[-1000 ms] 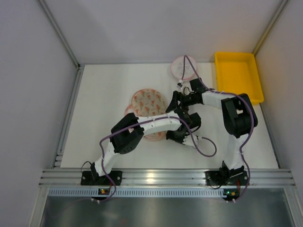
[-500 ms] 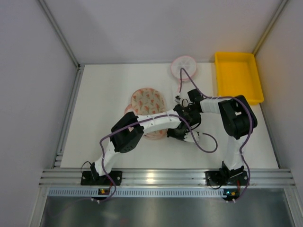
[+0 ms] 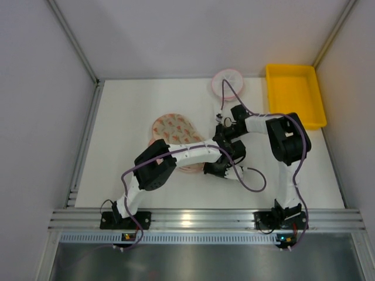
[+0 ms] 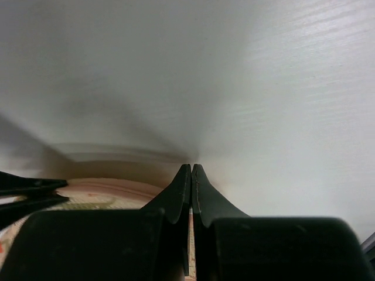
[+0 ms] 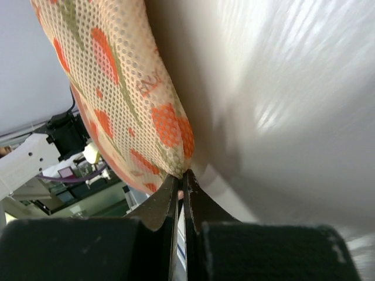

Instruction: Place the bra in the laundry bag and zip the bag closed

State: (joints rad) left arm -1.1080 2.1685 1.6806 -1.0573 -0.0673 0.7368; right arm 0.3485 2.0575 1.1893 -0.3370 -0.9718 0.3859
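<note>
Mesh laundry bag (image 3: 173,127) dragged leftward | right pincer (image 5: 181,173) pinching its edge | left pincer (image 4: 191,168) clenched

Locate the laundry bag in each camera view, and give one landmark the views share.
Top external: the laundry bag lies left of centre, partly under the left arm.
Left wrist: only a pale strip of it shows at bottom left, beside the left gripper.
Right wrist: it fills the upper left, its edge meeting the right gripper.
Shared landmark: the white table, the pale background in both wrist views.
</note>
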